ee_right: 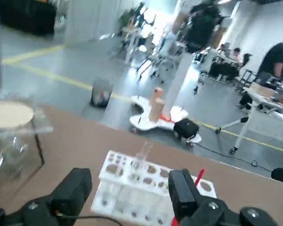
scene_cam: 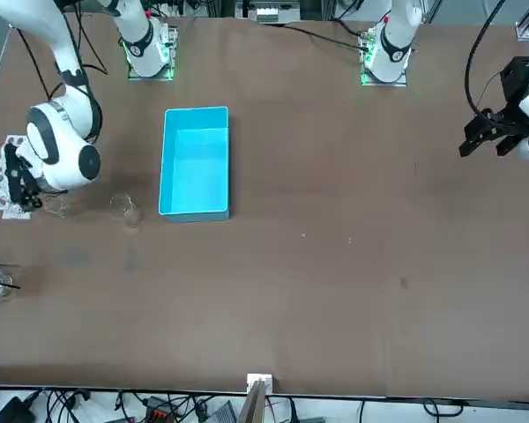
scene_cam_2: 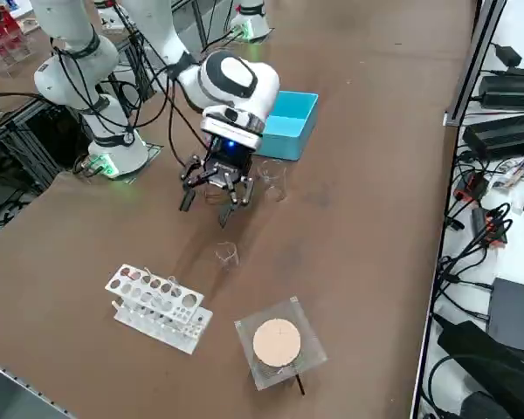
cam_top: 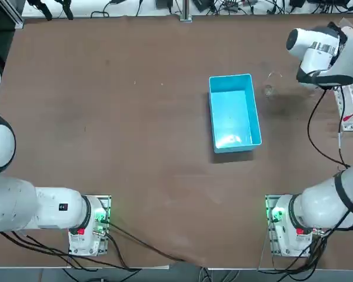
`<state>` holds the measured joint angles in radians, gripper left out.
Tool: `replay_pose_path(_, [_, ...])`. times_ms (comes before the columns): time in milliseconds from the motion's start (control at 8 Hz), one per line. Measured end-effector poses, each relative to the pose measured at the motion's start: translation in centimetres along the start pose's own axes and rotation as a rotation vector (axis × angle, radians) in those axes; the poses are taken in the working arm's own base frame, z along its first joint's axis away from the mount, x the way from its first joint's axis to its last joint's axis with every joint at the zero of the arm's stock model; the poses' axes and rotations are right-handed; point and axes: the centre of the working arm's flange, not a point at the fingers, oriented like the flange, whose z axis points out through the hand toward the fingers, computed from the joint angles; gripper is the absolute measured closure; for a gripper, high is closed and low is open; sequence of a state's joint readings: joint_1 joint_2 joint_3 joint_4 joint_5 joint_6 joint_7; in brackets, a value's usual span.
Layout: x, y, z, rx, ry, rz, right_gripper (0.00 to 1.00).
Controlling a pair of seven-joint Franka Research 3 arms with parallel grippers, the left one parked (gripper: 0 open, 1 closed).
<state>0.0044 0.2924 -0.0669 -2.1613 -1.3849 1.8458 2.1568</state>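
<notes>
The right tool (scene_cam_2: 211,205) hangs above the desk (scene_cam_2: 349,227), fingers spread wide and empty (nothing between them), with a small glass beaker (scene_cam_2: 228,254) near it and the test-tube rack (scene_cam_2: 157,305) farther out toward the desk's edge, its long axis broadside to the tool.

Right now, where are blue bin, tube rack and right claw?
blue bin (cam_top: 233,108), top view, its bare floor.
tube rack (scene_cam_2: 155,290), right side view, its holed top plate.
right claw (ee_right: 127,181), right wrist view, between open fingertips, facing tube rack.
</notes>
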Motion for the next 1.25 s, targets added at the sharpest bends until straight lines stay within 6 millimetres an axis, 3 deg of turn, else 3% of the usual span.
replay_pose_path(375, [-2.3, 1.5, 1.8, 0.011, 0.093, 0.132, 0.01])
replay_pose_path(875, [-6.8, 2.7, 7.9, 0.015, 0.211, 0.156, 0.09])
replay_pose_path(1250, [-8.6, 3.5, 9.8, -0.021, 0.261, 0.179, 0.09])
